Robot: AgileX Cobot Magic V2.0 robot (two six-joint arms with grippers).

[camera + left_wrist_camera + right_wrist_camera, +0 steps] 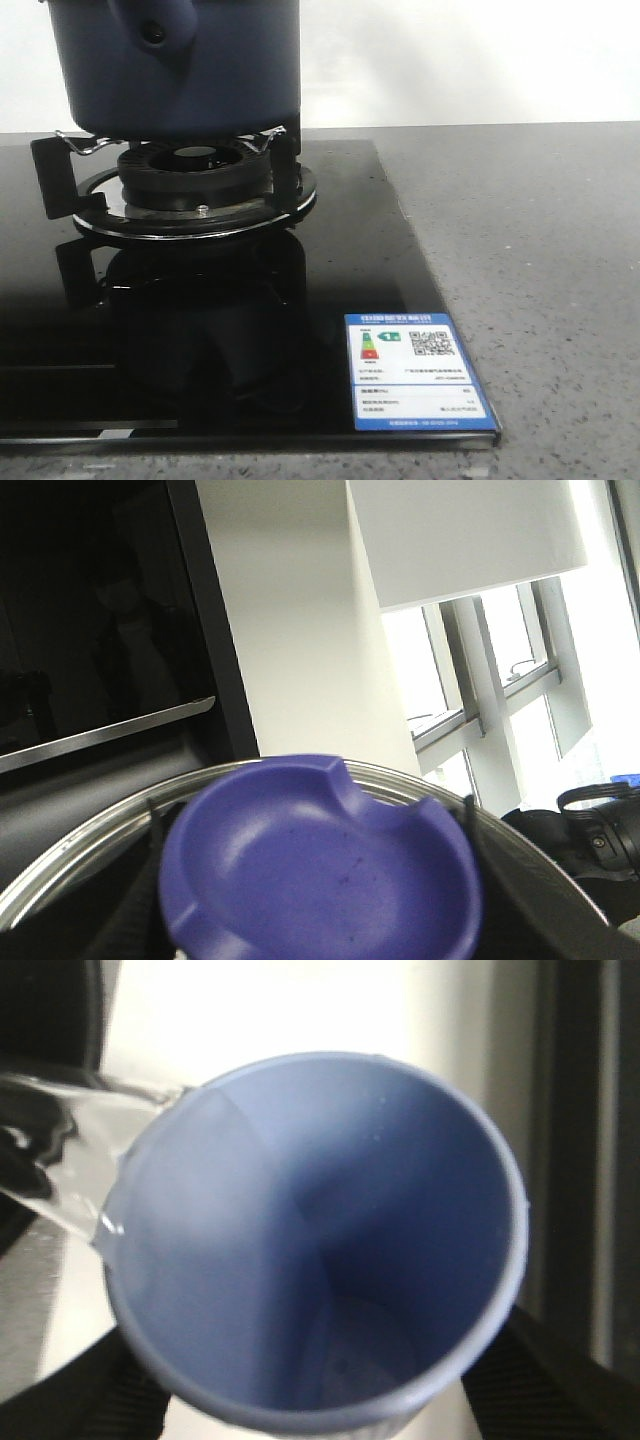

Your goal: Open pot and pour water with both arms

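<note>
The dark navy pot [180, 65] stands on the gas burner [195, 175] at the back left of the front view; its side stub with a round hole [155, 33] faces me and its top is cut off. Neither arm shows in that view. In the left wrist view my left gripper [315, 880] is shut on a purple-blue lid knob [320, 865], with the lid's steel rim [90, 825] behind it; the lid is raised against a wall and windows. In the right wrist view my right gripper [320, 1380] is shut on the pale blue cup [320, 1240], whose open mouth faces the camera.
A black glass hob [200, 330] with an energy label [415, 372] at its front right corner lies on a grey speckled counter [540, 260]. Wire pot supports [80, 145] stick out under the pot. A clear glassy shape [60, 1160] touches the cup's rim.
</note>
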